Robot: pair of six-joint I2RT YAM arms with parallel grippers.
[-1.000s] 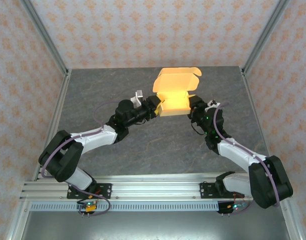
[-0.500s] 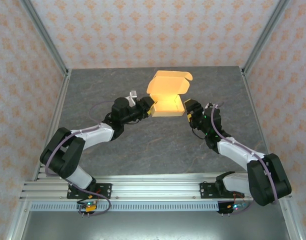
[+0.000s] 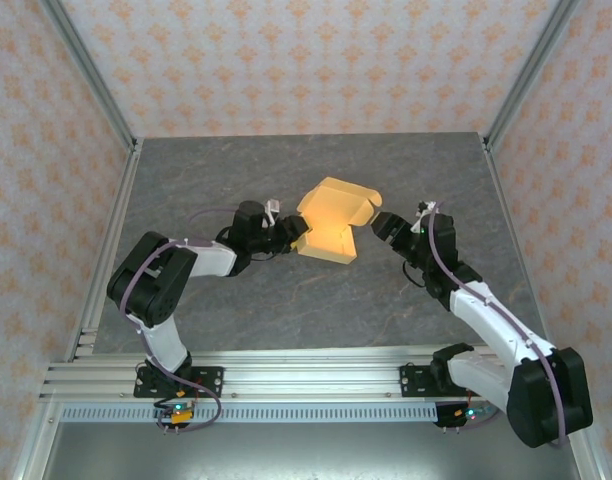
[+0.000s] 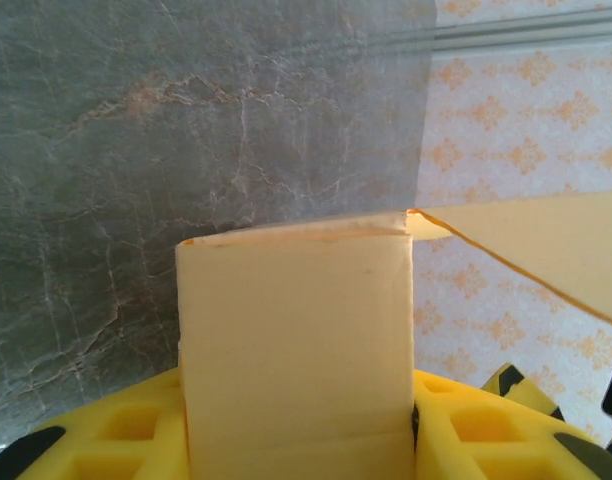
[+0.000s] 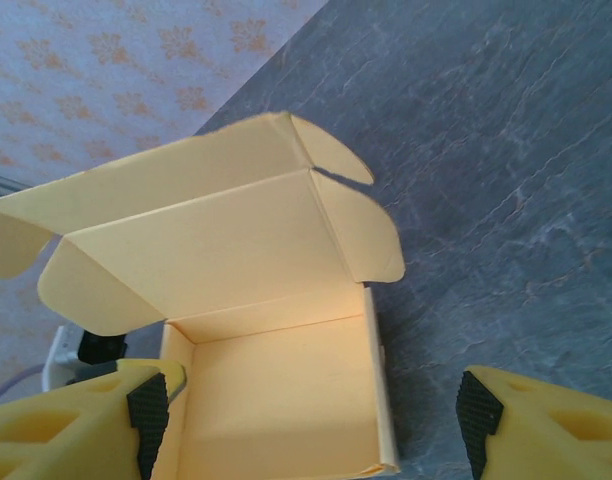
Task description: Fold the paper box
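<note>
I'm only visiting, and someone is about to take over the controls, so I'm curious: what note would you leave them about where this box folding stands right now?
Grippers: the left gripper is shut on the left wall of the paper box. The right gripper is open, just off the box's right side and not touching it.
Where: the box is near the middle of the table.
Done: the tray walls are standing.
Left: the lid is open with its side flaps loose. Likely next step: tuck the flaps and close the lid.
</note>
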